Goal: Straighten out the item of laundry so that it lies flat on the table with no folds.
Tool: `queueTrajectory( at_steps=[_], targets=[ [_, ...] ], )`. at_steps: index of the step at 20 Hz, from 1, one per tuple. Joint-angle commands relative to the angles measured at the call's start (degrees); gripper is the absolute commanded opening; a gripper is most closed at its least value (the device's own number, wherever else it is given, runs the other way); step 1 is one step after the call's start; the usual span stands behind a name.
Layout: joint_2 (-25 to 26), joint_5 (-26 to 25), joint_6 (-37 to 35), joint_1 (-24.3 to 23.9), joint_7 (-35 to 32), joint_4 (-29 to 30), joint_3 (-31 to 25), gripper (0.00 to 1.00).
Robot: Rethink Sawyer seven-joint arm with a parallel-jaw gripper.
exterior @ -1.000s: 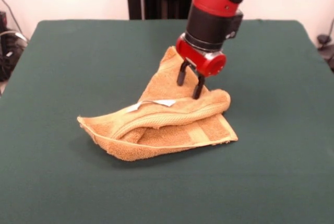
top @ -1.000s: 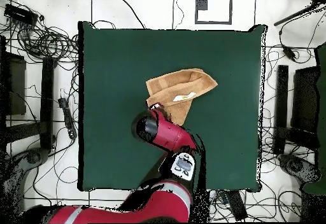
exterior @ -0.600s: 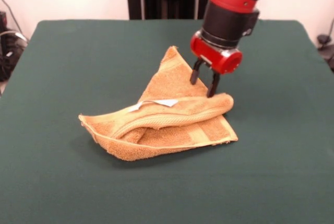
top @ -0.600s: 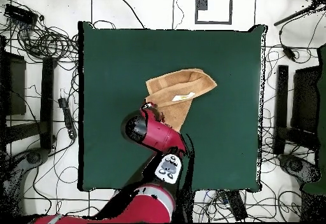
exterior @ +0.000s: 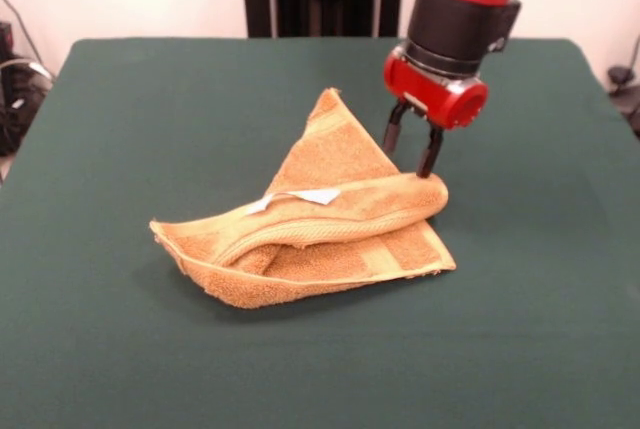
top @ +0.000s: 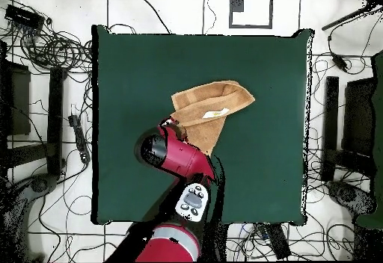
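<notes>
Tool (exterior: 417,156) spread, empty, at towel (exterior: 320,229) fold's end on bench (exterior: 120,129); risks pinching both layers, dragging instead of unfolding

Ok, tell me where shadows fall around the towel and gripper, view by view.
Front view: soft, even light; a faint dark shadow hugs the table under the towel's near folded edge, and the gripper casts no crisp shadow. Overhead view: flat light, no distinct shadow beside the towel; the arm hides the gripper there.
</notes>
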State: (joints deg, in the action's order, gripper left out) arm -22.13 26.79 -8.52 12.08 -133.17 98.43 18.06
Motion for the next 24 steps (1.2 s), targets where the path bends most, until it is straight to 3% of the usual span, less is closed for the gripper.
queueTrajectory(
  at_steps=[1, 10, 19, 24],
  targets=[
    [-0.58, 2.73, -8.6, 1.47, -11.54, -0.26, -1.69, 1.0],
    [-1.07, 2.62, -12.48, 0.83, -11.68, -3.72, -0.51, 1.0],
    [5.0, 3.56, -8.85, 1.11, -12.63, -8.35, -0.18, 1.0],
    [7.11, 5.32, -11.13, 3.73, -15.85, -10.82, 1.63, 1.0]
  ],
)
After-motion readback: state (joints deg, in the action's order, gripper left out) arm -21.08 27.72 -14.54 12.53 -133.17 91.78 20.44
